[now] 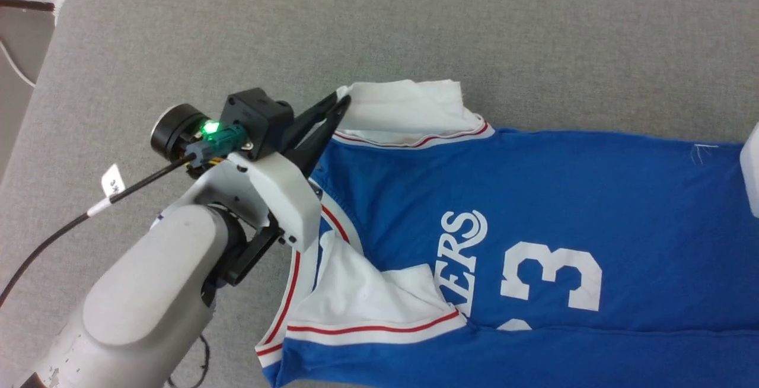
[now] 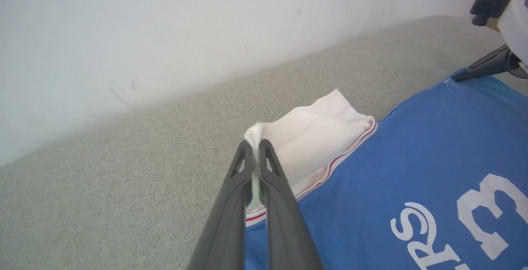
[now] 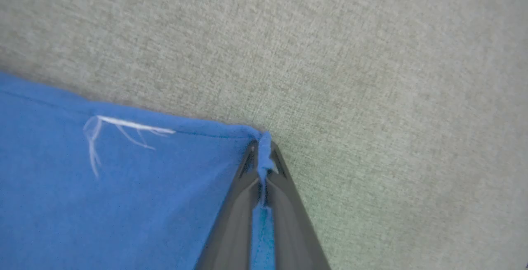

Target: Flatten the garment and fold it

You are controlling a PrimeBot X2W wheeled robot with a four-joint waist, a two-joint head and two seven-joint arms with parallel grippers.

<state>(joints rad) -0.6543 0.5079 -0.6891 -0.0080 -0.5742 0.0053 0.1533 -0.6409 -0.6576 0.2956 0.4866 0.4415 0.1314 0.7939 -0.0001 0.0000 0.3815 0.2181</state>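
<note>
So the blue jersey [image 1: 533, 210] is laid out mostly flat on the grey fabric surface [image 1: 415, 32], print side up. One white sleeve [image 1: 409, 109] is spread toward the surface's far side, and the near sleeve [image 1: 367, 293] is flopped over onto the chest. The left gripper [image 1: 341, 103] is clamped tight on the far sleeve's corner, which is pinched up a bit off the surface. The right gripper [image 3: 264, 154] is closed on a blue hem corner, right down at the surface. Some loose white threads [image 3: 123, 131] can be spotted near that corner.
</note>
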